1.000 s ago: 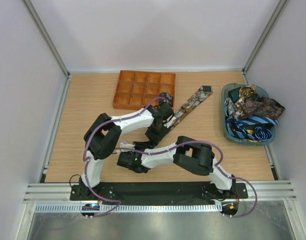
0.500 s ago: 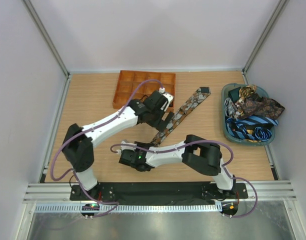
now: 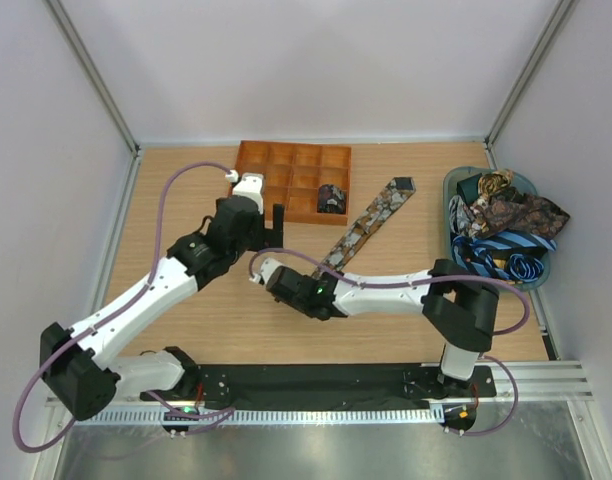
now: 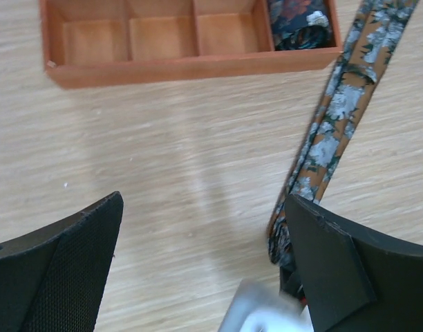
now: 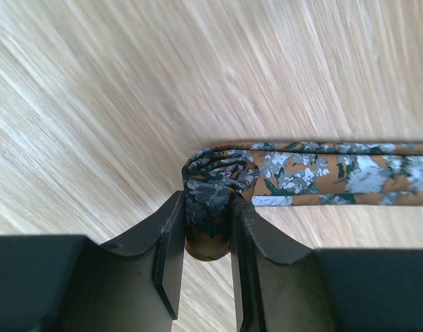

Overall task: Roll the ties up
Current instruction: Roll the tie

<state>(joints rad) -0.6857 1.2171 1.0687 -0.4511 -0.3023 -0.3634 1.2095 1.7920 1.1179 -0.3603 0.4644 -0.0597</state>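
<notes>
Your right tool [image 5: 206,207] pinches the rolled end of the tie [image 5: 322,173]; left tool [image 4: 203,200] spread wide above tabletop [image 4: 128,152].

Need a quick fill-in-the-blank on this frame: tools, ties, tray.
The right tool is shut on the ____ end of the long brown paisley fabric tie.
The left tool is ____, holding nothing.
The orange gridded tray holds ____ small dark coiled tie.
Missing: rolled; open; one.
</notes>
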